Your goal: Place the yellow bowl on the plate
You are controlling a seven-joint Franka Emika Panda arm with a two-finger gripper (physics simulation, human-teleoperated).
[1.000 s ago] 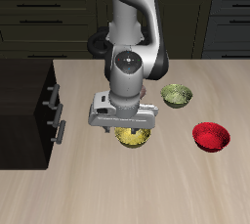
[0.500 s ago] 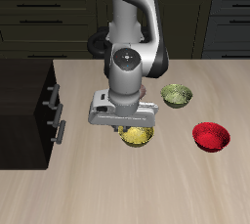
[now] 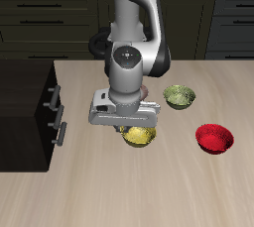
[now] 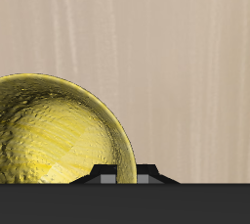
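The yellow bowl (image 3: 139,138) hangs just under my gripper (image 3: 130,129), near the middle of the table. In the wrist view its speckled glossy inside (image 4: 54,140) fills much of the picture. Its rim runs into the gripper (image 4: 125,175), which is shut on it. The bowl looks slightly off the tabletop. Of the plate, only a thin pinkish sliver (image 3: 147,90) peeks out beside the arm's wrist, farther back than the bowl. The arm hides everything else of it.
An olive-green bowl (image 3: 180,96) sits farther back beside the arm. A red bowl (image 3: 214,138) lies level with the yellow one. A black drawer cabinet (image 3: 30,102) stands at the table's side. A dark round object (image 3: 99,45) sits at the back.
The gripper and the yellow bowl have risen a little; the bowl sits slightly higher in the exterior view. The other bowls have not moved.
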